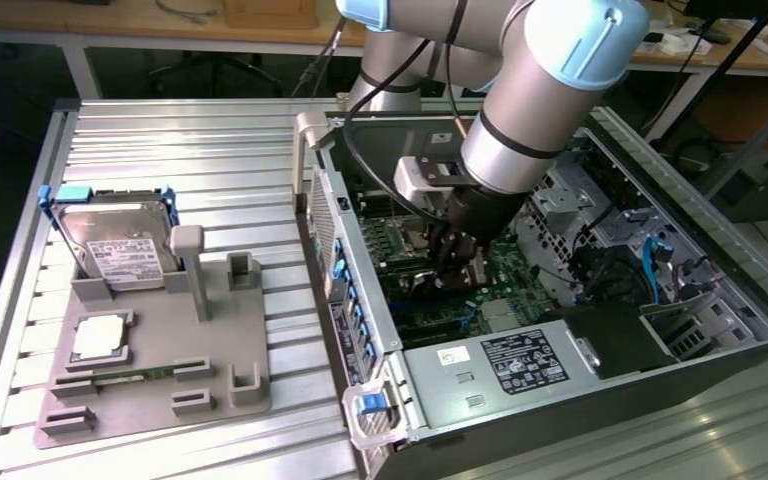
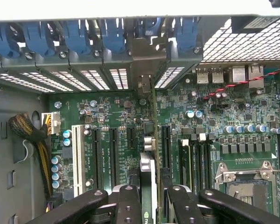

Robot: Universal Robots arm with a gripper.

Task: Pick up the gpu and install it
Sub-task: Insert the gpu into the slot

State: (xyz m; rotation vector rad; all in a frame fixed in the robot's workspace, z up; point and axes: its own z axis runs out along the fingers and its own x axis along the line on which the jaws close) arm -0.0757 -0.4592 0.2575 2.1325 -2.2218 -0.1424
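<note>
Wrist view: black fingers (image 2: pixel 130 200) pinch thin green gpu (image 2: pixel 153 154) edge-on above the motherboard (image 2: pixel 112 112).

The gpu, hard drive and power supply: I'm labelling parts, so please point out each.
gpu (image 2: pixel 149 186): wrist view, card's upper edge.
hard drive (image 1: pixel 120 255): exterior view, white label.
power supply (image 1: pixel 491 362): exterior view, silver top face.

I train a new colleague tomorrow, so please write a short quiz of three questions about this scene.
1. True or false: the gripper holds the gpu over the motherboard.
2. Where is the hard drive? A) inside the case B) on the grey fixture beside the case C) in the gripper
3. Fill in: the slot latches along the case wall are coloured ____.
Key: 1 true; 2 B; 3 blue.
</note>
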